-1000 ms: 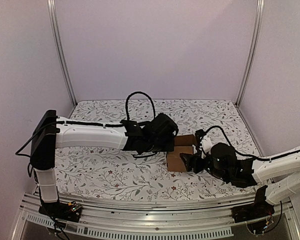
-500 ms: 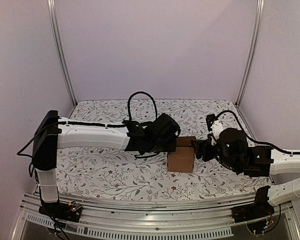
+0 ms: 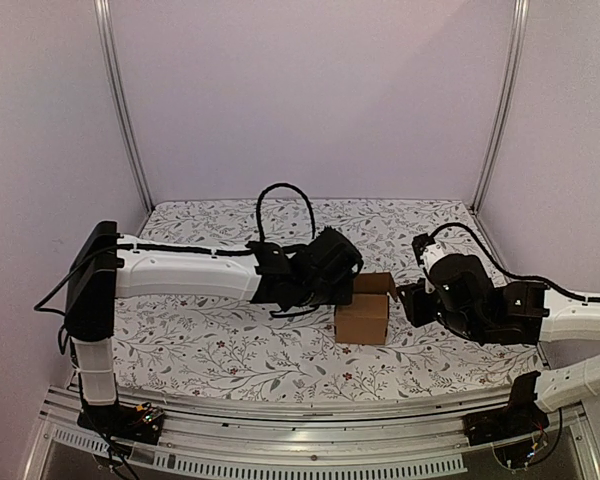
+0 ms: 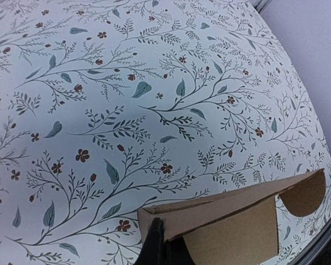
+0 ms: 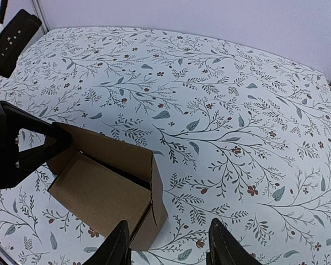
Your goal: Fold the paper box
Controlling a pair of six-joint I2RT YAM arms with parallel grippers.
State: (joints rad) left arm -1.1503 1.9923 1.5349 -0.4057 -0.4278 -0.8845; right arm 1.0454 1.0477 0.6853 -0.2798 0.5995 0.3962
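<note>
The paper box [image 3: 363,315] is plain brown cardboard, stood up as a small squarish box on the flowered table, its top open at the back. My left gripper [image 3: 348,288] is at its left side, shut on the box's left wall edge; in the left wrist view the dark fingers [image 4: 154,245] pinch the cardboard [image 4: 231,212]. My right gripper [image 3: 405,300] is open and empty, just right of the box. In the right wrist view its fingertips [image 5: 121,243] frame the box's near right corner [image 5: 110,193] without touching it.
The flowered table cloth [image 3: 210,340] covers the whole surface. Metal frame posts [image 3: 120,110] stand at the back corners, with purple walls behind. A rail [image 3: 280,410] runs along the near edge.
The box has stayed an upright box. My right gripper has partly closed, lifted and drawn back to the right. The left arm has barely moved.
</note>
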